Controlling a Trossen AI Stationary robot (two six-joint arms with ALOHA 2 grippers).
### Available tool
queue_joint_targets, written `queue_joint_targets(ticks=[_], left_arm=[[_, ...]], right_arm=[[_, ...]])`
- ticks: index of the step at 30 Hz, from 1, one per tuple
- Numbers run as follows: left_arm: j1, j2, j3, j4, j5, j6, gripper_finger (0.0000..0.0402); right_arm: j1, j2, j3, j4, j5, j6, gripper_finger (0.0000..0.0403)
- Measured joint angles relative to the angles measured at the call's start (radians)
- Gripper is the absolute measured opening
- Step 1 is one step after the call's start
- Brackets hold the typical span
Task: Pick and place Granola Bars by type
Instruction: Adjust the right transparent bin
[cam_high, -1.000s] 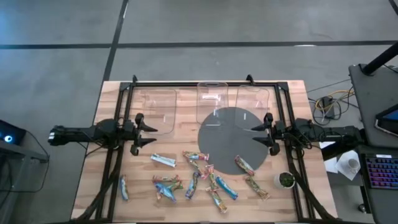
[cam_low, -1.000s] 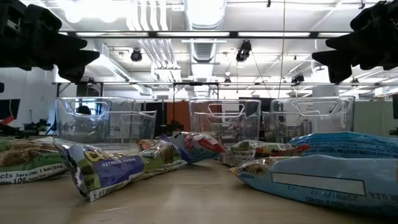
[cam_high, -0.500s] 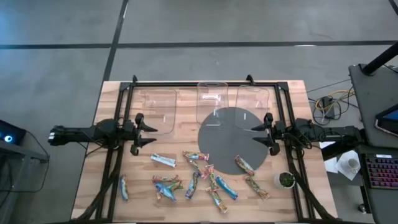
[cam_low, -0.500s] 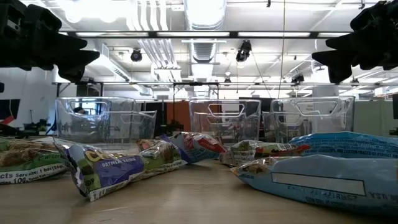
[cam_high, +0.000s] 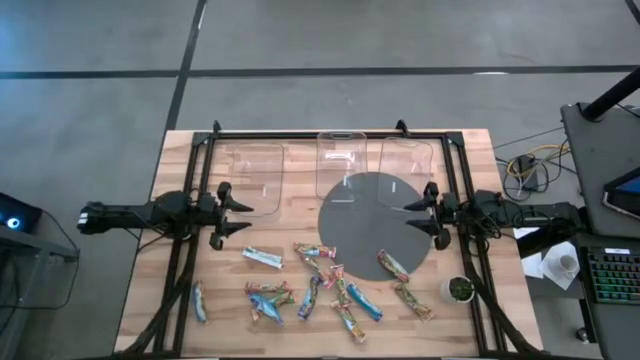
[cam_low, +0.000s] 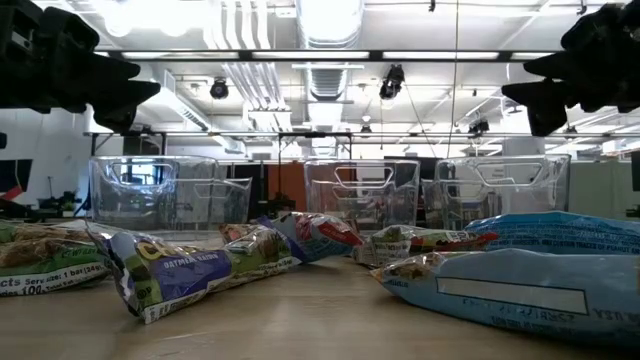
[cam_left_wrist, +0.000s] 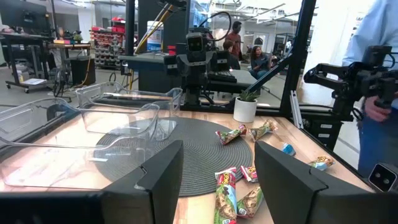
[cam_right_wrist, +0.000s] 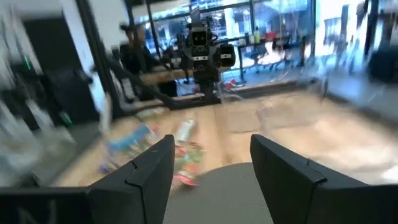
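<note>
Several granola bars (cam_high: 320, 290) in shiny blue, green, red-brown and multicoloured wrappers lie flat on the near half of the wooden table. One lies apart at the near left (cam_high: 199, 300), and two lie at the grey round mat's near edge (cam_high: 392, 265). The low view shows bars close up (cam_low: 190, 272). My left gripper (cam_high: 243, 216) hovers open and level at the table's left side, pointing right. My right gripper (cam_high: 412, 218) hovers open and level at the right side over the mat, pointing left. Both are above the table, away from the bars.
Three clear plastic bins (cam_high: 252, 178) (cam_high: 340, 165) (cam_high: 405, 170) stand in a row at the far side. A grey round mat (cam_high: 375, 220) lies centre right. A small white plant pot (cam_high: 460, 290) stands near the right front. A black frame rims the table. People show beyond the table (cam_left_wrist: 379, 62).
My right gripper has rolled a little about the line it points along, staying in place; its wrist view is blurred by the turn. The bars and the bins lie as before.
</note>
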Motion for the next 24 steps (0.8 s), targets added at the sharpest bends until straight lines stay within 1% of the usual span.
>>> queue_joint_targets(ticks=[2,4,6,10,11,12,14,16,20,22,24], left_arm=[[0.0,0.0,0.0,0.0,0.0,0.0,0.0181],[0.0,0.0,0.0,0.0,0.0,0.0,0.0181],[0.0,0.0,0.0,0.0,0.0,0.0,0.0181],[0.0,0.0,0.0,0.001,0.0,0.0,0.0181],[0.0,0.0,0.0,0.001,0.0,0.0,0.0181],[0.0,0.0,0.0,0.001,0.0,0.0,0.0181],[0.0,0.0,0.0,0.001,0.0,0.0,0.0181],[0.0,0.0,0.0,0.001,0.0,0.0,0.0181],[0.0,0.0,0.0,0.001,0.0,0.0,0.0181],[0.0,0.0,0.0,0.001,0.0,0.0,0.0181],[0.0,0.0,0.0,0.001,0.0,0.0,0.0181]], right_arm=[[0.0,0.0,0.0,-0.016,0.002,0.21,0.0201],[0.0,0.012,0.0,-0.026,0.001,0.353,0.0201],[0.0,0.02,0.001,-0.02,-0.001,0.411,0.0201],[0.0,0.023,0.001,-0.021,0.003,0.423,0.0201],[0.0,0.023,0.001,-0.012,0.005,0.479,0.0201],[0.0,0.023,0.001,0.002,0.009,0.573,0.0201],[0.0,0.023,0.001,0.009,0.054,0.778,0.0201],[-0.001,0.025,0.0,0.011,0.113,0.881,0.0201],[0.0,0.025,0.0,0.13,0.145,0.895,0.0201],[0.0,0.025,-0.001,0.23,0.2,0.878,0.0201],[-0.001,0.027,0.001,0.362,0.268,0.82,0.0201]])
